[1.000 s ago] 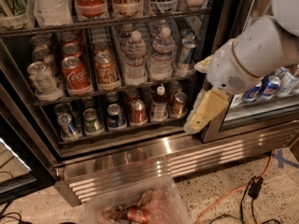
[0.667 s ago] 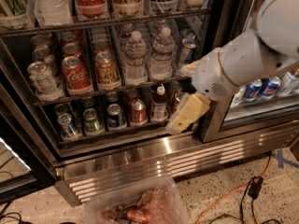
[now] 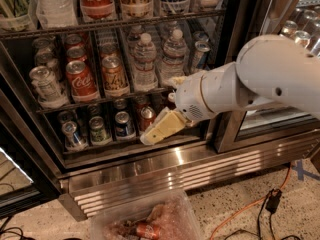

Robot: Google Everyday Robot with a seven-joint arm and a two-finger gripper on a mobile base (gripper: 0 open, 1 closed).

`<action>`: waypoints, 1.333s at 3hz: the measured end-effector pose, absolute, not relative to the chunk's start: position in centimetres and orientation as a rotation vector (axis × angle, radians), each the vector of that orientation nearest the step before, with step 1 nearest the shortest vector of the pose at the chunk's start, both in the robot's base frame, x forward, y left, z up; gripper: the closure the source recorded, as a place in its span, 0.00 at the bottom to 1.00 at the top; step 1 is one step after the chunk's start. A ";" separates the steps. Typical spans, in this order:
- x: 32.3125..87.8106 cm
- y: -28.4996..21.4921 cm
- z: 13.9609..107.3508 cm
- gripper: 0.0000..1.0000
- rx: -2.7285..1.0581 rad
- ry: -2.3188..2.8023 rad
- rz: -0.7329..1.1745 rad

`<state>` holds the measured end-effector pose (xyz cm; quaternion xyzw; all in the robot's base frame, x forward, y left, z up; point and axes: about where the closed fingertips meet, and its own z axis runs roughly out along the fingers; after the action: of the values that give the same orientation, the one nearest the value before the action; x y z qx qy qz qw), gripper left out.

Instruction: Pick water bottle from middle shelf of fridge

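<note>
1. Fridge is open to me. No door glass lies between the arm and the racks, so access appears to be settled.
2. Target: the water bottle stands upright on the middle shelf, white cap on, right of the gold can. A second water bottle stands just beside it on the right, with more clear bottles dimly visible behind them.
3. Neither bottle is lifted or tilted, and both sit in their lanes. Nothing is picked yet.
4. The gripper is low. It hangs in front of the bottom-shelf cans, below the middle shelf's front rail, pointing down and to the left. It is near the bottles but touches neither.
5. The gripper is spread open, though from this angle it reads as a single cream wedge. No bottle shows in it.
6. The wrist housing covers the base of the second bottle from my view. I cannot say how close it comes to that bottle.
7. My estimate is early approach, with the reach barely begun.
8. What is left: raise the gripper to bottle height, level it toward the shelf, enter the lane, close around one bottle's body, then draw it out clear of the rail.
9. Watch item: the neighbouring cans and the twin bottle stand close together, so a sideways entry could knock one over.
</note>
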<state>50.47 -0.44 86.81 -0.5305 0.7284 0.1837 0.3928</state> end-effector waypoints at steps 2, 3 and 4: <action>52.3 2.6 86.0 0.00 -1.288 1.762 0.429; 53.9 3.2 84.8 0.00 -1.238 1.746 0.444; 56.7 4.0 83.3 0.00 -1.146 1.708 0.440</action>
<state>56.70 3.95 83.28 -0.4731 0.7051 0.1817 0.4960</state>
